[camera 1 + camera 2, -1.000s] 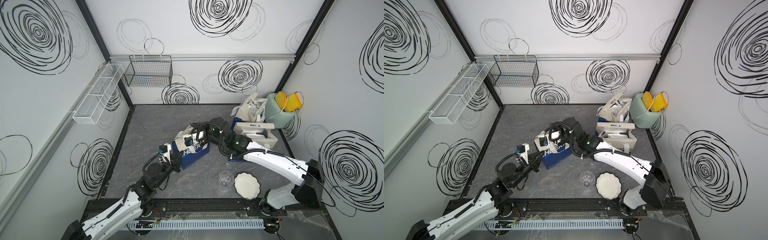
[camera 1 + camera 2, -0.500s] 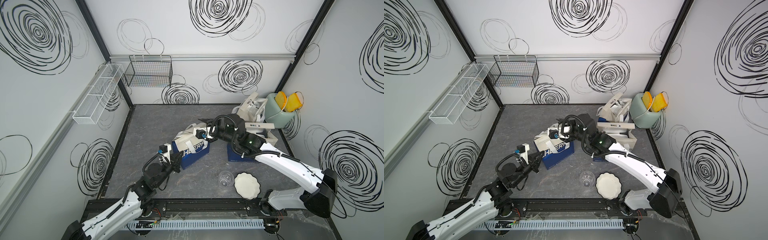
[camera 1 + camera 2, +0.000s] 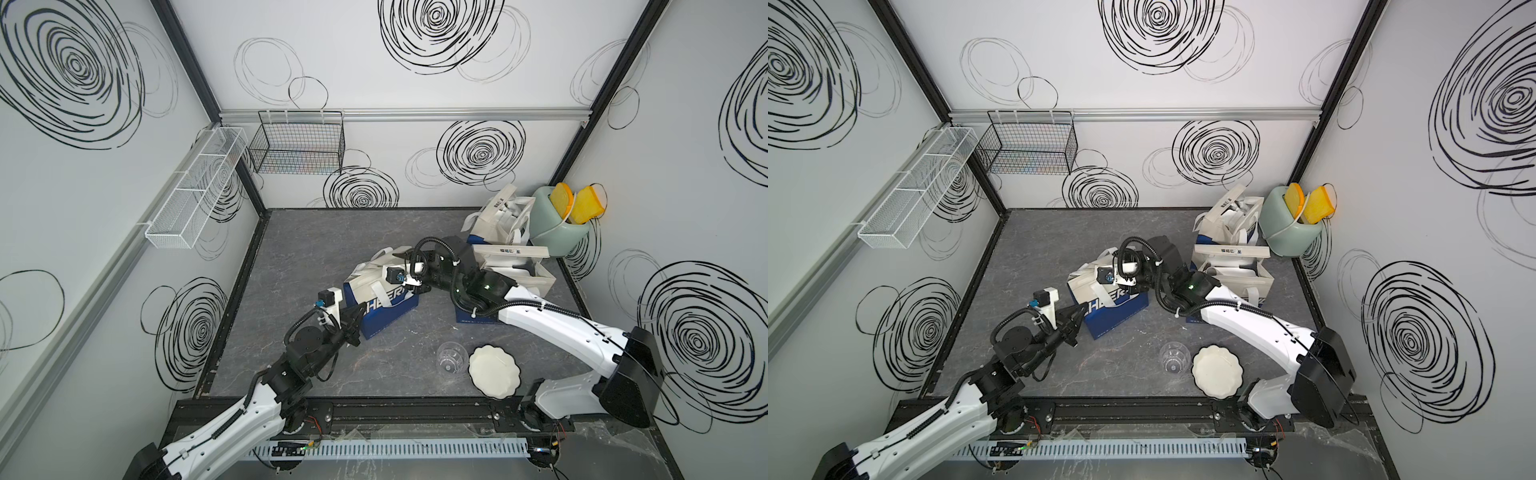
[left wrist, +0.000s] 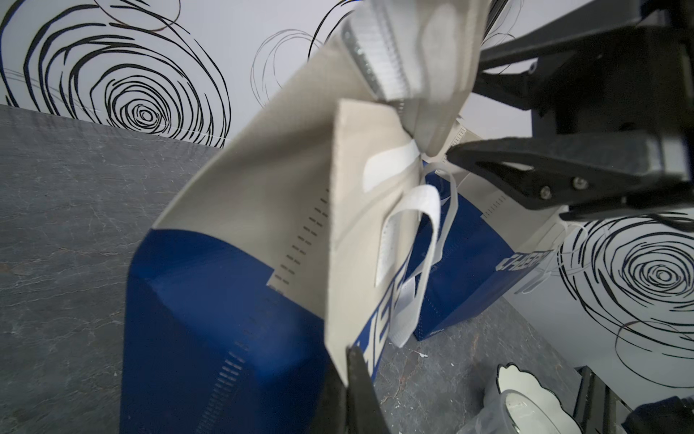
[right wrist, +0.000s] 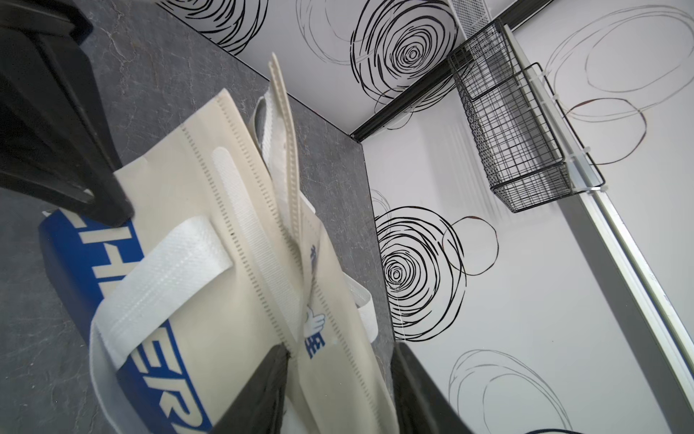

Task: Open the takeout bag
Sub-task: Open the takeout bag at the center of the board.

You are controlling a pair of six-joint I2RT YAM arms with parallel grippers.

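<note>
The takeout bag (image 3: pixel 388 305) (image 3: pixel 1119 309), blue below and cream on top, stands mid-table with its cream flaps (image 5: pixel 180 210) folded together and leaning. My left gripper (image 3: pixel 360 311) (image 3: pixel 1083 311) (image 4: pixel 351 360) is shut on the near corner of a cream flap. My right gripper (image 3: pixel 409 286) (image 3: pixel 1128 284) (image 5: pixel 340 351) comes in from the right, open, with its jaws either side of the top flap fold. One finger (image 5: pixel 270 375) touches the fold. The other finger (image 5: pixel 413 379) stands clear of it.
Two more cream-and-blue bags (image 3: pixel 500 220) (image 3: pixel 513 270) stand at the back right beside a green bin (image 3: pixel 557 235). A clear cup (image 3: pixel 451 357) and a white plate (image 3: pixel 494 371) lie near the front. A black wire basket (image 3: pixel 299 145) and a white mesh shelf (image 3: pixel 195 187) hang on the walls.
My right arm has swung its forearm to the right and its jaws are still open around the top flap. The bag's lettered blue face is still in view. The left gripper keeps its hold.
</note>
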